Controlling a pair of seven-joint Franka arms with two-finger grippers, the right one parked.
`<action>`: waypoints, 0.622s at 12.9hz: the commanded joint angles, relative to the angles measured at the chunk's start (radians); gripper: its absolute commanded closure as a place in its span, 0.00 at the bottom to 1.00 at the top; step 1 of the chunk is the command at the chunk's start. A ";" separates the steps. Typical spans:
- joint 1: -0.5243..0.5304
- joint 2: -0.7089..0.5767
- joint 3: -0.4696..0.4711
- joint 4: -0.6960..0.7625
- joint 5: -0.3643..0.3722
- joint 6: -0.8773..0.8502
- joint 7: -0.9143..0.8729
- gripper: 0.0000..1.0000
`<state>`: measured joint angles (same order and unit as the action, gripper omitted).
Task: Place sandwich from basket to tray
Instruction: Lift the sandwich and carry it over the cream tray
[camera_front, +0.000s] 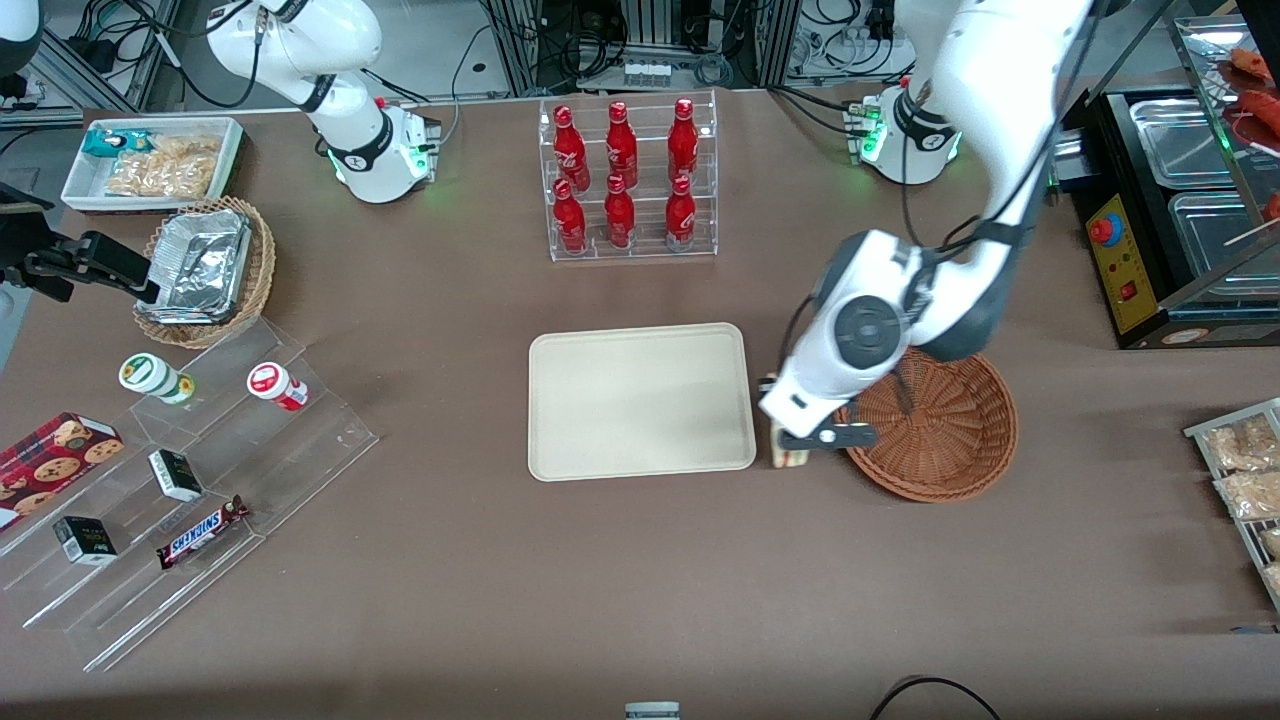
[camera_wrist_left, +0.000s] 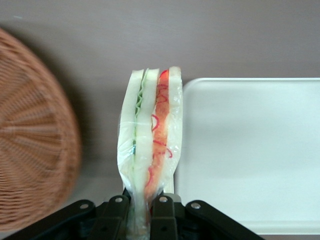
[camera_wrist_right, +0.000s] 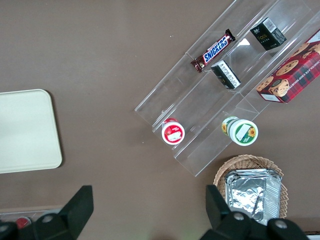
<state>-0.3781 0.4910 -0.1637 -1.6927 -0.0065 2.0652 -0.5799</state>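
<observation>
My left gripper (camera_wrist_left: 142, 206) is shut on the clear-wrapped sandwich (camera_wrist_left: 150, 135), pinching its wrapped end so the white bread and red and green filling hang below the fingers. In the front view the sandwich (camera_front: 790, 452) shows just under the gripper (camera_front: 800, 440), over the brown table in the gap between the reddish-brown wicker basket (camera_front: 950, 440) and the cream tray (camera_front: 640, 400). From the wrist I see the basket (camera_wrist_left: 30, 140) on one side of the sandwich and the tray (camera_wrist_left: 250, 150) on the other. Both basket and tray hold nothing.
A clear rack of red bottles (camera_front: 625, 180) stands farther from the front camera than the tray. Toward the parked arm's end lie a tan basket of foil trays (camera_front: 205, 270), a white bin of snacks (camera_front: 155, 160) and clear stepped shelves (camera_front: 180, 480). A black appliance (camera_front: 1170, 220) stands at the working arm's end.
</observation>
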 joint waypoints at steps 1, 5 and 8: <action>-0.094 0.102 0.012 0.152 -0.012 -0.030 -0.116 0.95; -0.209 0.201 0.012 0.269 -0.007 -0.028 -0.257 0.96; -0.272 0.270 0.015 0.335 -0.001 -0.002 -0.324 0.96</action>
<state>-0.6161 0.6982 -0.1645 -1.4457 -0.0065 2.0675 -0.8674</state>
